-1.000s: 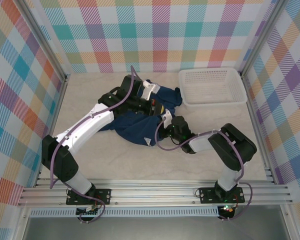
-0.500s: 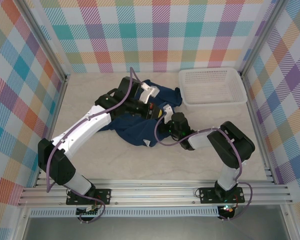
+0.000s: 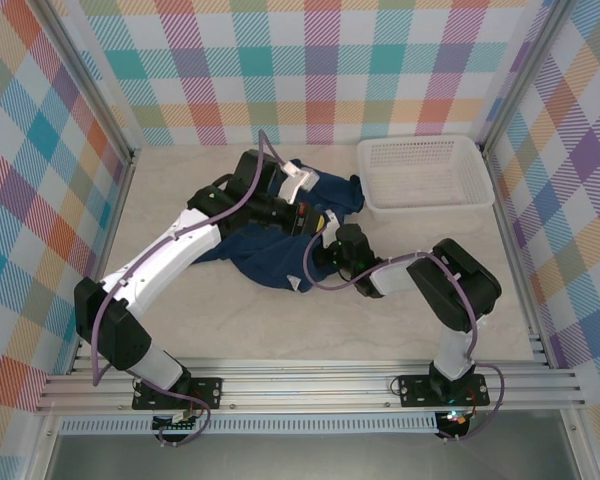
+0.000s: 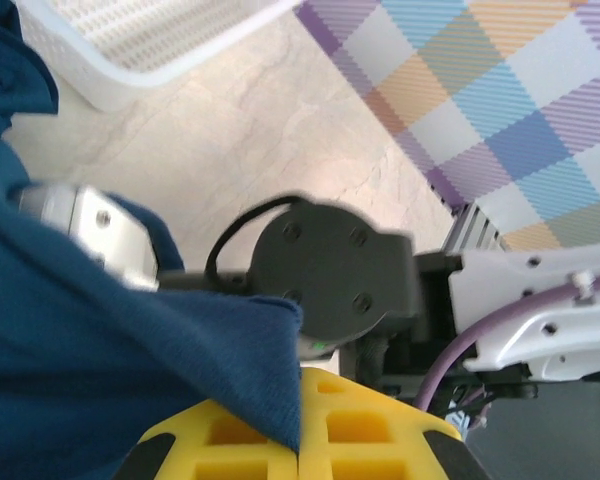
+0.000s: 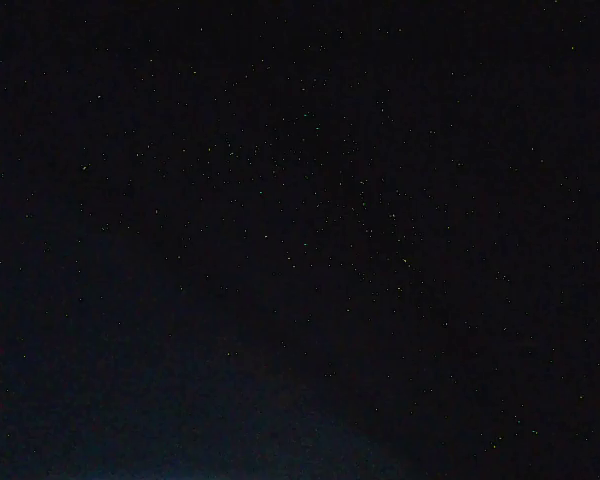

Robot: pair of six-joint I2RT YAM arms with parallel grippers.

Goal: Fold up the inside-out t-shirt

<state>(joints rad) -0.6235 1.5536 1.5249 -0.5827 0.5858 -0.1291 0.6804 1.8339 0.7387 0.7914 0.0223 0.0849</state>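
The left gripper (image 4: 300,452) is closed on the t-shirt (image 3: 268,262). In the left wrist view a corner of the dark navy cloth comes down exactly to the line where the two yellow fingers (image 4: 380,440) meet, and it is pinched there. Most of the t-shirt lies crumpled on the tabletop (image 3: 240,330), to the left of this gripper and on its near side, toward the arm bases. A smaller bunch of the cloth lies beyond the gripper, toward the far wall (image 3: 320,70) with its coloured checks. The right gripper (image 3: 326,252) is just on the near side of the left gripper, very close to it, and it points into the right edge of the cloth heap. Its jaws are together, but the cloth covers the tips, so I cannot tell if any fabric is caught between them. From the left wrist, the black round joint of the right arm (image 4: 330,270) stands directly in front of the left gripper, partly behind the held fold. The white basket (image 3: 430,200) stands to the right of both grippers and farther away, against the far right corner. The far bunch of the t-shirt reaches just beside its left corner, and I cannot tell if the two are touching.
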